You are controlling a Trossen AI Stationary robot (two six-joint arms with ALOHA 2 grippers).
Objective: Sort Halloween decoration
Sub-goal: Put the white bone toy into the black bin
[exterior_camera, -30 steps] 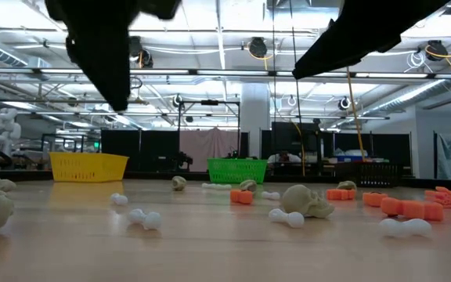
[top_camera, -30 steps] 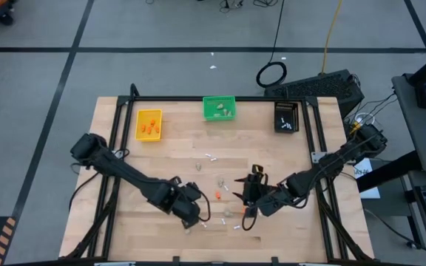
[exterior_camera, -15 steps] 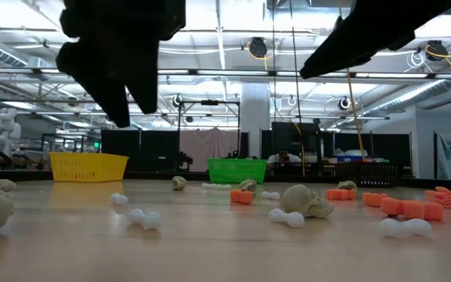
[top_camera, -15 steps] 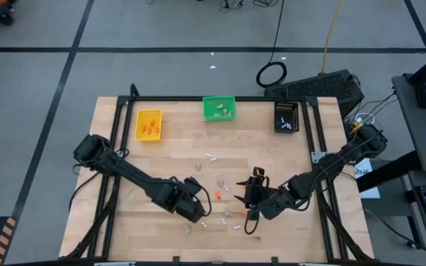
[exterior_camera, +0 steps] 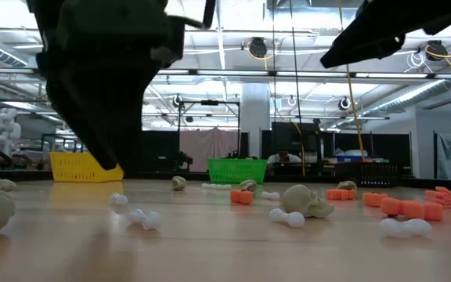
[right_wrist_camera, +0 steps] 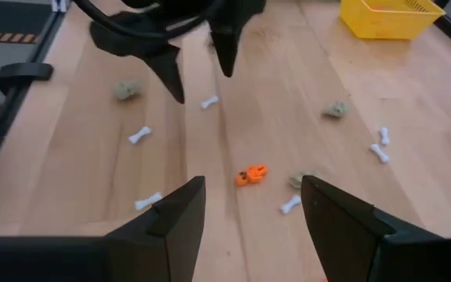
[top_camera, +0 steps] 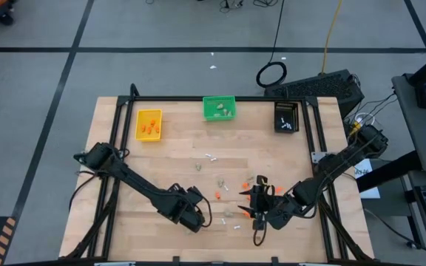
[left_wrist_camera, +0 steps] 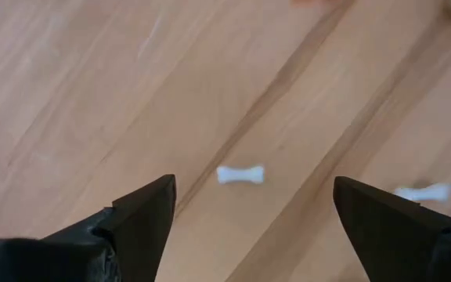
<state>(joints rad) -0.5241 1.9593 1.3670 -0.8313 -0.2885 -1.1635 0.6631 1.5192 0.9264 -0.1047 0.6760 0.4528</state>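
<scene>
white stick: bone-shaped, 2 knobbed ends | flat, apparently untouched

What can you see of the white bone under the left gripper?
The white bone is a tiny dumbbell-shaped piece, a thin shaft with a knobbed end on each side, plastic-looking. It lies flat on the bare wooden table, near a seam between planks. The left gripper hovers above it with jaws wide open, straddling it without touching. Nothing else touches it; another similar bone lies apart to one side.
</scene>
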